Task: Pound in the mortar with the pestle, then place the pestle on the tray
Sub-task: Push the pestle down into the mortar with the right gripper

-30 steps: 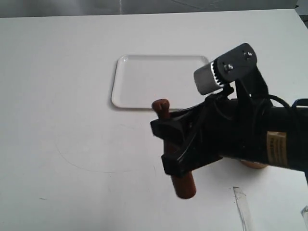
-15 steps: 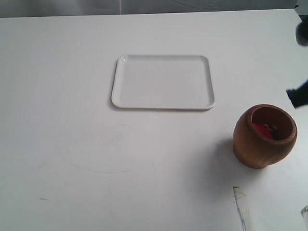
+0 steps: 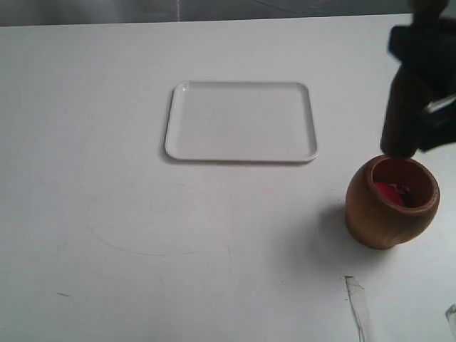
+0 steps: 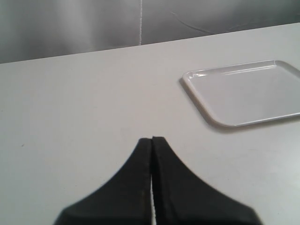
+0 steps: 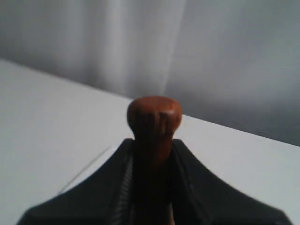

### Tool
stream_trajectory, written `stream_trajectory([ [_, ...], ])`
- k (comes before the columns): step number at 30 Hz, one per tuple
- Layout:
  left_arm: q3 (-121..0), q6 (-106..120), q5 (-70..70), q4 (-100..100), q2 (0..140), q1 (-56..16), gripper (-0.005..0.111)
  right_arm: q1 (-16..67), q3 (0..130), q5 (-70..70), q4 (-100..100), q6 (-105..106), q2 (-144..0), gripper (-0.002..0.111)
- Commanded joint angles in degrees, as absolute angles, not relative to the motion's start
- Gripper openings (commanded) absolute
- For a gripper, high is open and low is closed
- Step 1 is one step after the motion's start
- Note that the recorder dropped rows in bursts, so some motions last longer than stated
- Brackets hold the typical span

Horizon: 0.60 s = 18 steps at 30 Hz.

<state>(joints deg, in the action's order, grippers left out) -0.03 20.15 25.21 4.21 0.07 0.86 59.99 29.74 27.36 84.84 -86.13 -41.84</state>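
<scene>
The light-brown wooden mortar [image 3: 391, 201] stands at the right of the table, with something red inside its dark mouth. My right gripper [image 3: 419, 53] hangs over it at the upper right, shut on the reddish-brown pestle [image 3: 400, 117], which points down with its thick end just above the mortar's rim. In the right wrist view the pestle's knobbed handle [image 5: 153, 116] sticks out between the black fingers [image 5: 110, 187] of the gripper [image 5: 152, 143]. The white tray [image 3: 241, 121] lies flat at the table's middle back and holds nothing. My left gripper [image 4: 152, 139] is shut on nothing, above bare table beside the tray [image 4: 243, 93].
A strip of clear tape [image 3: 358, 303] lies on the table in front of the mortar. Faint curved marks [image 3: 142, 239] cross the white tabletop at the front left. A grey curtain [image 4: 93, 23] hangs behind the table's far edge.
A second ago the right arm held the pestle tilted low over the table's middle front, hiding the mortar. It swung out right, and now holds the pestle upright over the mortar.
</scene>
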Motion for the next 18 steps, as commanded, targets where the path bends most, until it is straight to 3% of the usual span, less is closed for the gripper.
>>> stream_trajectory([
  [1,0.0,19.68,25.03,3.79,0.0,0.42,0.0,60.05,27.77,48.66,99.95,-107.83,-42.97,0.0],
  [4,0.0,19.68,25.03,3.79,0.0,0.42,0.0,60.05,27.74,57.3,99.95,-107.35,-44.23,0.0],
  [10,0.0,19.68,25.03,3.79,0.0,0.42,0.0,60.05,26.03,42.06,99.95,-107.0,-45.6,0.0],
  [18,0.0,19.68,25.03,3.79,0.0,0.42,0.0,60.05,20.22,43.59,99.95,-110.99,-47.17,0.0],
])
